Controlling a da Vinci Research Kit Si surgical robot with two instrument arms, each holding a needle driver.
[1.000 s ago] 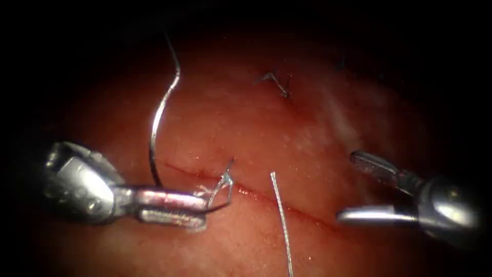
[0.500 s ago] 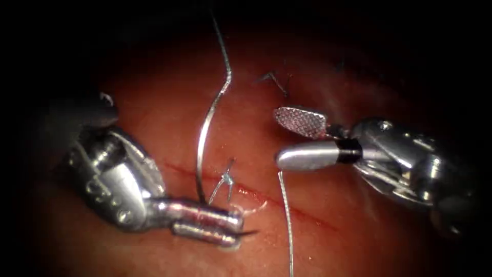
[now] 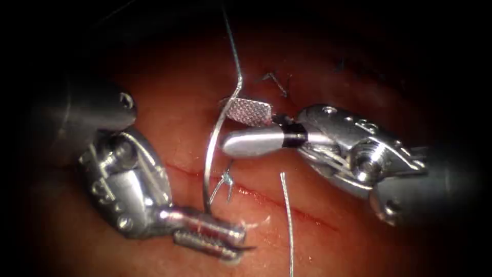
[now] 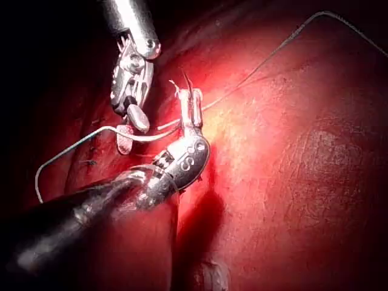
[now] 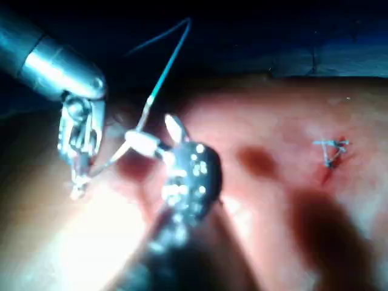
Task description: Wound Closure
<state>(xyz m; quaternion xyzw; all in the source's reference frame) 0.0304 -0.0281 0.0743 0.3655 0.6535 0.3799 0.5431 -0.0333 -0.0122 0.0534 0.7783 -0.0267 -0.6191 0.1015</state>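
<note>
Holding the needle (image 3: 218,133) near its pointed end, the left tool (image 3: 207,236) lies low on the left of the cut (image 3: 287,205), jaws closed; the dark tip juts just past the jaw ends. Needle: thin, silvery, curved, rising from the clamped jaws in an arc above the tissue (image 3: 169,113), clear of it, then kinking where its tail joins the thread (image 3: 229,36), which runs up into the dark. Right tool (image 3: 233,125): entered from the right, jaws parted moderately, one cross-hatched pad (image 3: 248,112) facing the viewer, the smooth jaw below it; the needle's upper shaft passes between or just before the two jaws, and whether they touch it cannot be told. Knotted stitch (image 3: 225,179): short grey ends standing up on the cut, just beside the needle's lower arc. Loose thread end (image 3: 287,220): pale, straight, crossing the cut right of the stitch and running down out of view. Older stitch (image 3: 277,84): dark, small, on the upper tissue behind the right tool. Cut: fine red line running down to the right, red fluid (image 3: 251,194) glistening along it. Left wrist view: left tool (image 4: 189,103) with jaws together, needle (image 4: 145,134) bowing across to the right tool (image 4: 130,130).
</note>
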